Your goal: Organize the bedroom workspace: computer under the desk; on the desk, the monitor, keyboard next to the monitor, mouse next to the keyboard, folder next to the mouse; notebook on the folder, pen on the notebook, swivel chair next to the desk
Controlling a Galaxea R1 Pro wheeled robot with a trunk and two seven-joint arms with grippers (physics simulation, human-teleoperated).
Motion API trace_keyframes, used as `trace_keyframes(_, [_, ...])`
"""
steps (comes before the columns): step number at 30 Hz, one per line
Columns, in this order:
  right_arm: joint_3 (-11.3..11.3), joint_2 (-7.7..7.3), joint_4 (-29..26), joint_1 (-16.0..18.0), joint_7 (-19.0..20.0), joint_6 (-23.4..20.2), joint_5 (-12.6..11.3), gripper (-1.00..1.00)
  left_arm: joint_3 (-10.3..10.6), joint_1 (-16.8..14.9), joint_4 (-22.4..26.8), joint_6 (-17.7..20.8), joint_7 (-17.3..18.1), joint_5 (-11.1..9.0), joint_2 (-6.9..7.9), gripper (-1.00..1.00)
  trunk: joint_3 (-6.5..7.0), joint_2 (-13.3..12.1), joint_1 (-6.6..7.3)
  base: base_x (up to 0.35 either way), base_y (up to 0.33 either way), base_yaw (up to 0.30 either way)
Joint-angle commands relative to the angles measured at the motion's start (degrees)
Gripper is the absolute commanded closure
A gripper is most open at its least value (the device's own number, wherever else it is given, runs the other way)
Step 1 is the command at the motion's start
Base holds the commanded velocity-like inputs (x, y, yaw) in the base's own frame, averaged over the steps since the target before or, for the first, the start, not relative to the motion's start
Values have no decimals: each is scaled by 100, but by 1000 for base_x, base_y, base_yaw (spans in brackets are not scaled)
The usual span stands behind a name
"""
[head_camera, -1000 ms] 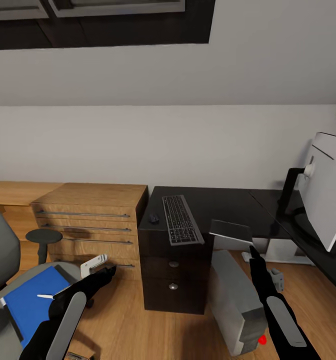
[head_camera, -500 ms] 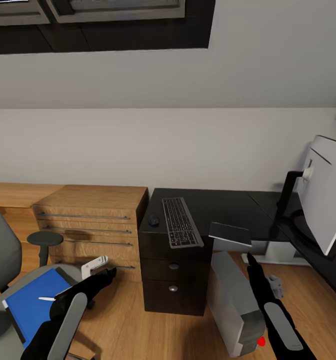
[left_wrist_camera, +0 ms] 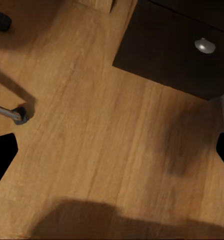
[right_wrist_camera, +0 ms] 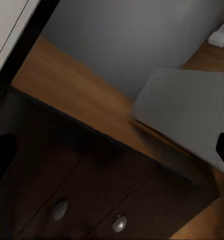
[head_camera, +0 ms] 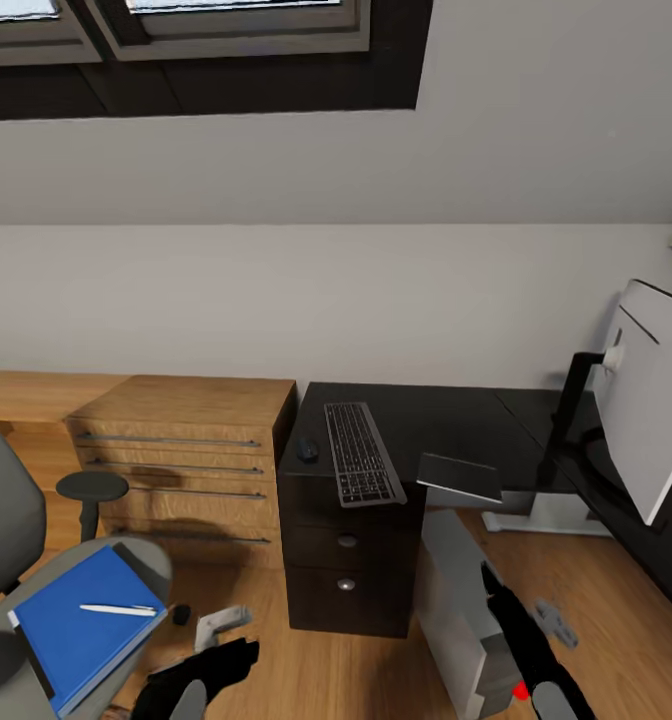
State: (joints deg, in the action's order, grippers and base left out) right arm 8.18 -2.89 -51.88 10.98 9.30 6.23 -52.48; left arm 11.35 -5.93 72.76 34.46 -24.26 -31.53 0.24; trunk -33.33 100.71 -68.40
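Glossy black, the desk (head_camera: 446, 415) is carrying the keyboard (head_camera: 360, 453), the mouse (head_camera: 307, 449) just beside it and a thin grey notebook (head_camera: 460, 476) that is jutting over the front edge. The monitor (head_camera: 648, 400) is standing on the desk's right wing, its pale back turned to us. The computer (head_camera: 468, 612) is sitting on the floor beside the drawers, only partly under the desk. The chair (head_camera: 36, 560) is standing apart from the desk on our left, bearing the blue folder (head_camera: 81, 620) with the pen (head_camera: 118, 609) lying on top of it.

We are judging three risks. Lifting the folder with the pen loose on it is likely to let the pen roll off onto the floor. The notebook, overhanging as it is, could be knocked down by a careless pass of the right arm. The chair is on casters, so pushing on the folder could send it rolling away.

Our left tool (head_camera: 211, 672) is hanging low over the floor near the chair base, fingers spread wide and holding nothing. Our right tool (head_camera: 491, 583) is pointing toward the drawers beside the computer, also spread and empty in the wrist view.
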Motion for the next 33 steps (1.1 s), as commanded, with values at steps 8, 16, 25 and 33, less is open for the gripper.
trace_keyframes(8, [-1, 18, 40, -361, 105, 641, 1692, -100, 161, 415, -294, -621, -37, 439, 3, -100, 139, -319, 177, 0, 0, 0])
trace_keyframes(16, [-1, 43, 557, -452, 74, 771, 2957, -100, 221, 500, -1282, -1800, -17, 521, -10, -100, 282, -640, 353, 0, 0, 0])
trace_keyframes(25, [9, 48, 967, -465, 88, 863, 3236, -100, 719, 513, -2180, -3109, -25, 545, -3, -100, 444, -1001, 550, 0, 0, 0])
trace_keyframes(33, [-7, 18, 1243, -466, 106, 876, 3272, -100, 762, 513, -2346, -3271, -26, 551, 3, -100, 552, -1242, 682, 0, 0, 0])
